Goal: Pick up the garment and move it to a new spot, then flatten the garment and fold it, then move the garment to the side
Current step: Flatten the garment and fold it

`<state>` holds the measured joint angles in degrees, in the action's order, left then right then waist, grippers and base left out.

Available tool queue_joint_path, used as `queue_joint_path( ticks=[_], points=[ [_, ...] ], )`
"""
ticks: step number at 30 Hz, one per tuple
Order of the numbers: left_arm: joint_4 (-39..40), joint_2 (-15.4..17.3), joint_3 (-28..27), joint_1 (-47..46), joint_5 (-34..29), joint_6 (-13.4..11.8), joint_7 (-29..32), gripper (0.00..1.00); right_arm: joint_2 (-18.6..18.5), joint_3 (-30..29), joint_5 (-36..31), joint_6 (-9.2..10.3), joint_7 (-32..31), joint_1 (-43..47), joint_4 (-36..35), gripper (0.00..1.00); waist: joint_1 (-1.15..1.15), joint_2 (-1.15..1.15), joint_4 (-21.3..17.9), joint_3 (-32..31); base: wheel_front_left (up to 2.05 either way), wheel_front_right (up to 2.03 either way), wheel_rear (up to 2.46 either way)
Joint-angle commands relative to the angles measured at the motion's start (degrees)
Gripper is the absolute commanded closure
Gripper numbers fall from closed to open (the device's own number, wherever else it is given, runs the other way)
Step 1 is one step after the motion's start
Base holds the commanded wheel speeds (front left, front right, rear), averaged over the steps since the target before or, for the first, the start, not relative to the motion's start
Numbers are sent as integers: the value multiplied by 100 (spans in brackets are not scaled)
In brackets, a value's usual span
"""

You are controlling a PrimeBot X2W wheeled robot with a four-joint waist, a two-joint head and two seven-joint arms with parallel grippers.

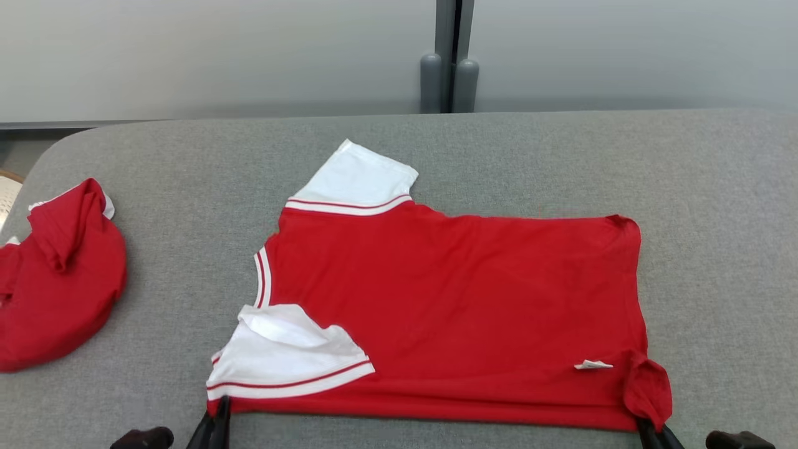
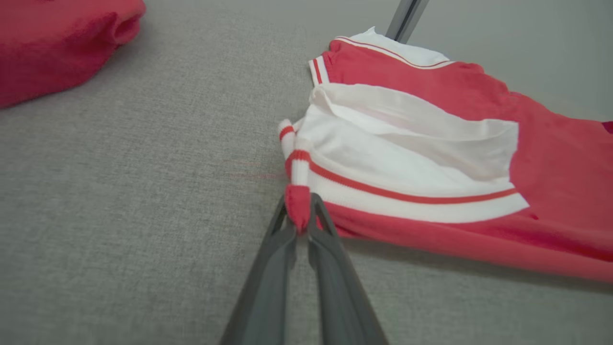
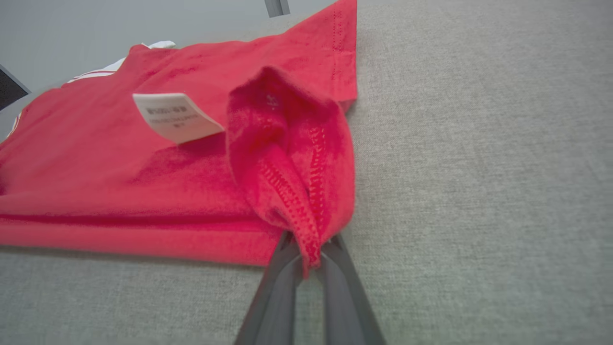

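Note:
A red garment (image 1: 461,299) with white, red-striped sleeves lies spread on the grey table, collar to the left and hem to the right. Its near sleeve (image 1: 287,355) is folded onto the body. My left gripper (image 1: 219,411) sits at the near left corner, shut on a pinch of red fabric beside the sleeve cuff (image 2: 298,211). At the near right corner my right gripper (image 1: 648,430) is shut on the bunched, curled-up hem corner (image 3: 306,239). A white care label (image 3: 175,116) lies just left of that curl.
A second red garment (image 1: 53,280) lies crumpled at the table's left edge. Grey table surface (image 1: 717,218) stretches to the right and behind the shirt. A wall with a dark vertical post (image 1: 450,56) stands beyond the far edge.

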<state>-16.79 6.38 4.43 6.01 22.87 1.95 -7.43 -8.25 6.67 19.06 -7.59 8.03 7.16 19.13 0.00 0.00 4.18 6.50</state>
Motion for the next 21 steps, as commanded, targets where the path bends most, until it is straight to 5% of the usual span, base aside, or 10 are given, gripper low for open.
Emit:
queue_joint_path(
  ticks=[1,2,3,4,12,21],
  points=[
    [128,56,-1,197,37,-91,171,100,-71,-103,54,18,-89,134,-42,100,0,0,74,-113,0,0,0],
    [166,34,35,246,54,-99,260,100,-74,-109,51,18,-128,165,-38,82,0,0,79,-122,0,0,0],
    [183,22,75,263,41,-139,350,71,-62,-111,69,17,-152,179,-59,33,0,0,83,-130,0,0,0],
    [207,62,119,255,-71,-183,385,0,-55,-124,63,17,-176,176,-79,0,0,0,81,-143,0,0,0],
    [682,113,14,129,-389,-587,-187,0,-55,-365,-206,15,51,37,-801,0,0,0,-79,-279,0,0,0],
    [1433,305,106,-205,-807,-720,-439,0,53,-708,-757,13,-358,-56,-2260,0,0,0,-220,-477,0,0,0]
  ],
)
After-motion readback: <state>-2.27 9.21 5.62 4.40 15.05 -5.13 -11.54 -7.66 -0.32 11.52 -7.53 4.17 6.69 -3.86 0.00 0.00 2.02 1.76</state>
